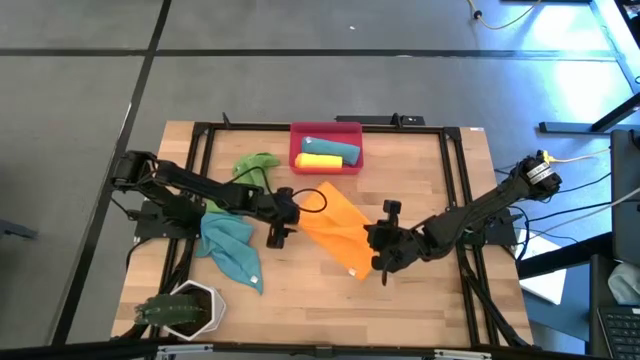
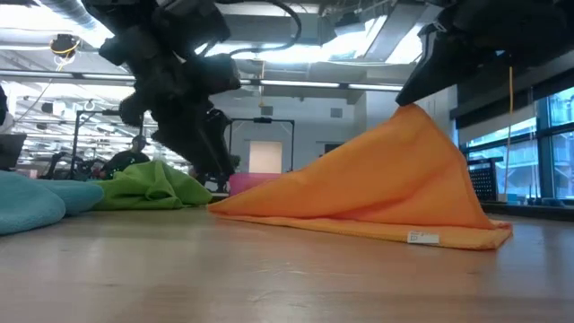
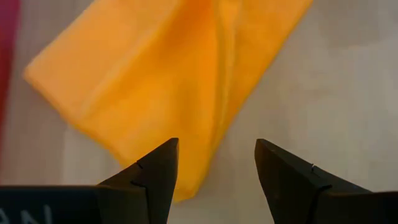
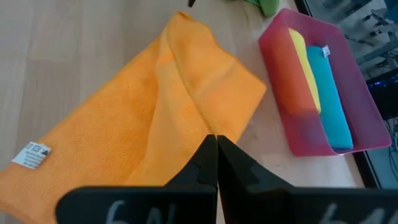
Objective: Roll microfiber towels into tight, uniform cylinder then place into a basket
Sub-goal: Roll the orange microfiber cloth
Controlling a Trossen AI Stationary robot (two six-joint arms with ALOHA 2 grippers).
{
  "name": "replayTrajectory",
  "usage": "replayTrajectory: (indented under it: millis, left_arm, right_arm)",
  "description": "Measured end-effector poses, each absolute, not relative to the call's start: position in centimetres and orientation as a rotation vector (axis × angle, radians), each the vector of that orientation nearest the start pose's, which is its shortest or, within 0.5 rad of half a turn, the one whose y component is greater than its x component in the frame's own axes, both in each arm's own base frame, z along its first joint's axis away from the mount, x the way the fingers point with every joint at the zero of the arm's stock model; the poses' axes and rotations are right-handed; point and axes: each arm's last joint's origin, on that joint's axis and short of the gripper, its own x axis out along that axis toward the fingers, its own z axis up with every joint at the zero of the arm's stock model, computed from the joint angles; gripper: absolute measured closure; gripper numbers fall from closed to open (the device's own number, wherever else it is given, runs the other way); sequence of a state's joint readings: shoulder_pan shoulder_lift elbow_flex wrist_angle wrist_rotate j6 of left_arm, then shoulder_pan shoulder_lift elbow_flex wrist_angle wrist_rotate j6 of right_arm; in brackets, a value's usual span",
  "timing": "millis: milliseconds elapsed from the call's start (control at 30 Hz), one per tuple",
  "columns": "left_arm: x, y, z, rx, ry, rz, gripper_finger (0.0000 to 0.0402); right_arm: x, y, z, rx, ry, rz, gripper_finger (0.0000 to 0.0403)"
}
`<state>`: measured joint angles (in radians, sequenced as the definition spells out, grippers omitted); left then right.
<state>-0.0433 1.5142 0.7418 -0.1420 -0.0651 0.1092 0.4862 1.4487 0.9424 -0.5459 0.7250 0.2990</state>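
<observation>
An orange towel (image 1: 332, 228) lies mid-table, bunched, with its right part pulled up into a peak (image 2: 414, 112). My right gripper (image 1: 383, 255) is shut on that peak. To the towel's left, my left gripper (image 1: 278, 230) stands open and tipped downward; its fingers straddle the towel's left corner (image 3: 186, 180) without visibly touching it. The red-pink basket (image 1: 352, 130) at the far edge holds a yellow roll (image 1: 318, 159) and a teal roll (image 1: 330, 147). A green towel (image 1: 255, 165) and a teal towel (image 1: 232, 250) lie crumpled at the left. My right gripper pinches a raised fold of the orange towel (image 4: 208, 127) between its two shut fingers, slanting down from the table's right side. The cloth hangs from the fingers like a tent (image 2: 404, 152), and its lower edges and tagged corner (image 2: 421, 237) rest on the table.
A white hexagonal pot with a green plant (image 1: 185, 310) stands at the near left corner. A black frame (image 1: 450, 180) runs around the work area. Bare wood shows along the near edge (image 1: 330, 310).
</observation>
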Motion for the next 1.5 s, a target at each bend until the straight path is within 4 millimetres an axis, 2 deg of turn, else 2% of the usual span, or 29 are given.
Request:
replayTrajectory:
  millis: [167,533,767,1000,1400,1500]
  left_arm:
    - [28.2,-1.3,15.7,0.253,0.933,0.010,0.0202]
    - [28.5,-1.3,14.0,0.286,1.002,-0.010,0.0205]
    - [28.6,-1.1,13.1,0.326,1.040,0.035,0.0215]
    - [28.6,-1.1,13.1,0.343,1.036,0.028,0.0265]
    - [28.9,-1.2,13.3,0.367,1.001,0.011,0.0391]
    - [29.5,-1.2,14.3,0.357,0.959,0.029,0.0397]
  right_arm:
    - [25.3,11.2,22.2,-0.315,0.815,-0.340,0.0403]
    - [25.2,11.2,22.1,-0.312,0.819,-0.340,0.0403]
    - [25.2,11.2,22.1,-0.308,0.824,-0.331,0.0403]
    - [25.2,11.2,22.1,-0.306,0.826,-0.328,0.0403]
    - [25.2,11.2,22.1,-0.312,0.829,-0.325,0.0403]
    - [24.9,11.0,22.4,-0.306,0.832,-0.328,0.0403]
